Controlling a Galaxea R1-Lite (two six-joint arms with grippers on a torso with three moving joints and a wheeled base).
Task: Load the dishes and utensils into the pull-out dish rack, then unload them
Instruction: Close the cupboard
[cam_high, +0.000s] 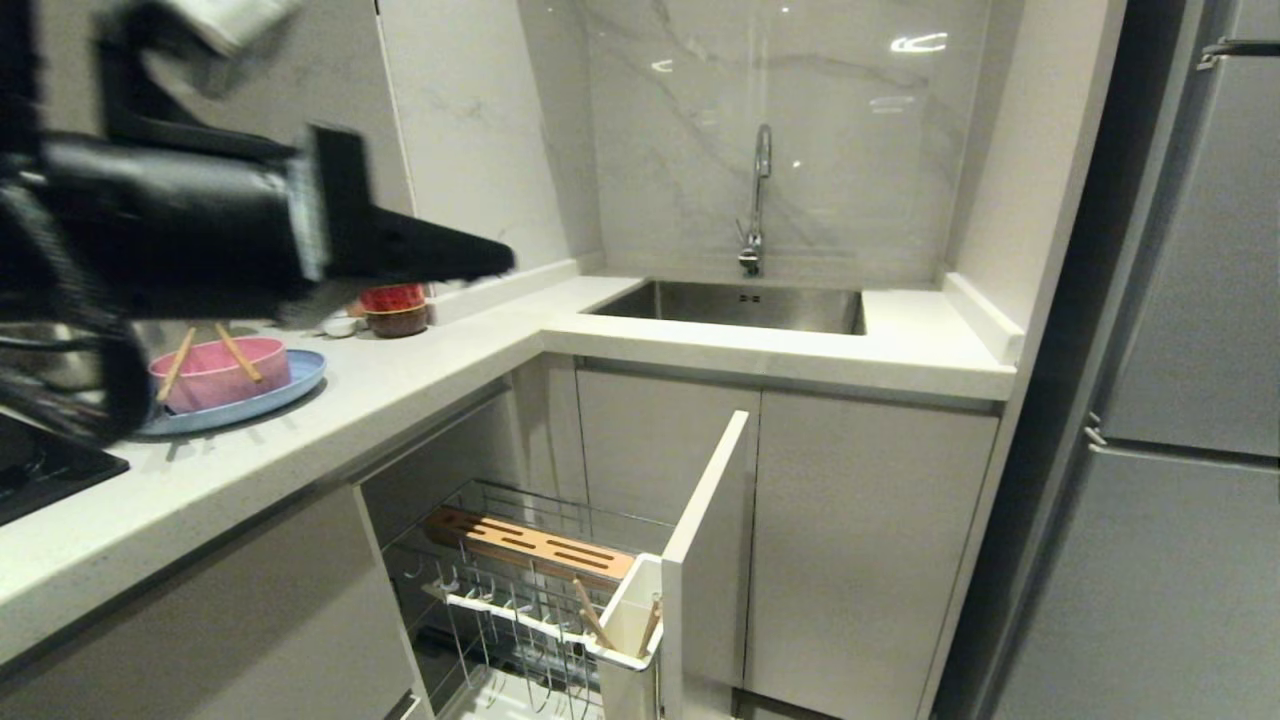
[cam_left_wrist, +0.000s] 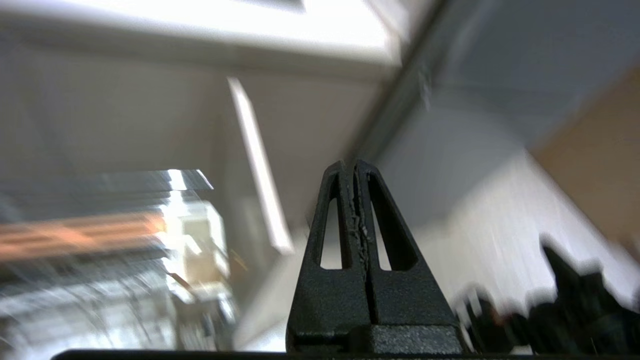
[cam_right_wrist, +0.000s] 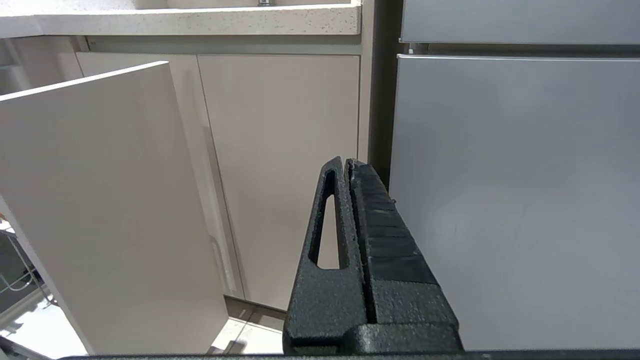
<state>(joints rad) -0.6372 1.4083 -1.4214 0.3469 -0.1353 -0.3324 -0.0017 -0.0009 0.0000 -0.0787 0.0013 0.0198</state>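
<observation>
My left gripper (cam_high: 500, 262) is pinched shut on nothing, with the pink bowl (cam_high: 220, 372) and plate (cam_high: 290, 385) sitting well below its tips.

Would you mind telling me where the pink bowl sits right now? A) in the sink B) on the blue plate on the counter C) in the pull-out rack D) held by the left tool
B: the pink bowl rests on the blue plate on the counter, with chopsticks in it.
</observation>
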